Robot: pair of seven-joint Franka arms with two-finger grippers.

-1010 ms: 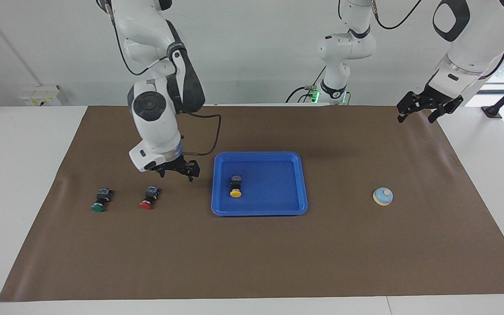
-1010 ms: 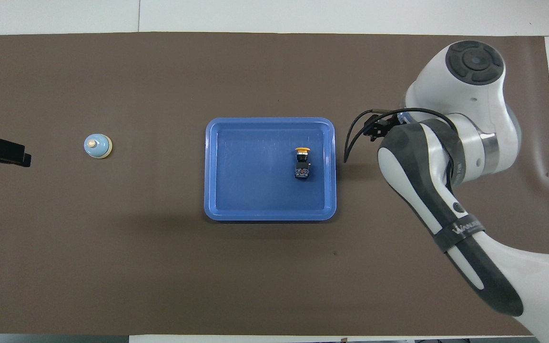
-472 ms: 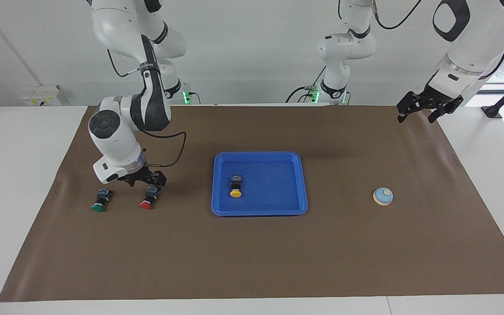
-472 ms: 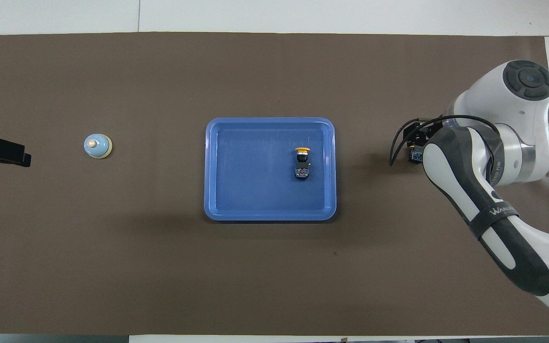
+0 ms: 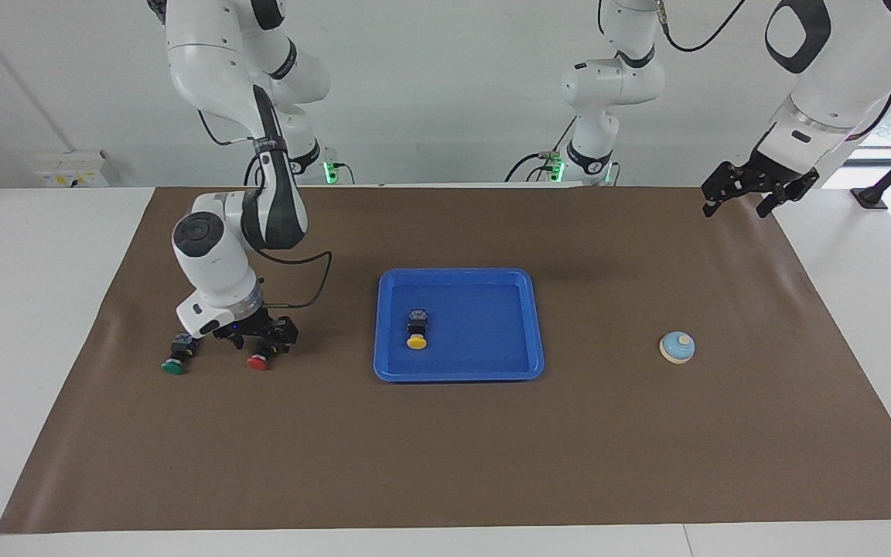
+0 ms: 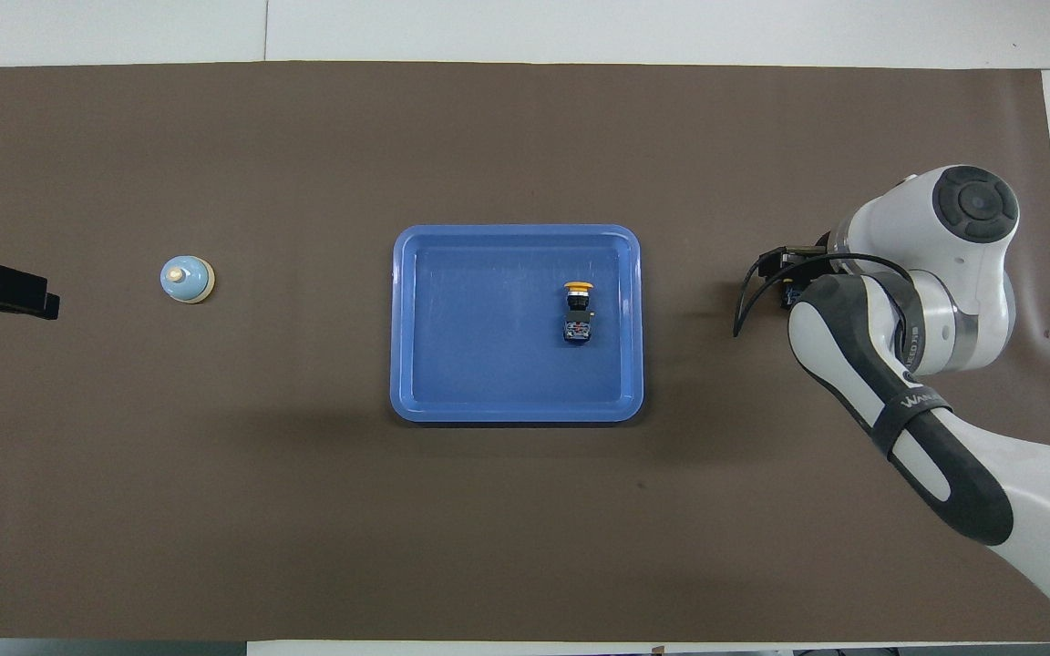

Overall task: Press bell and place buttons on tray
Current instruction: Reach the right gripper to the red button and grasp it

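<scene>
Facing view: right hand down over red button, fingers astride.

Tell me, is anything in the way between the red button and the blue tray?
No. Only bare brown mat lies between the red button and the tray. The right gripper is down over the red button, and the yellow button leaves room in the tray.

You've swung the right gripper away from the tray's edge toward the right arm's end of the table and brought it low, right down at the red button, whose black body it now hides, beside the green button
</scene>
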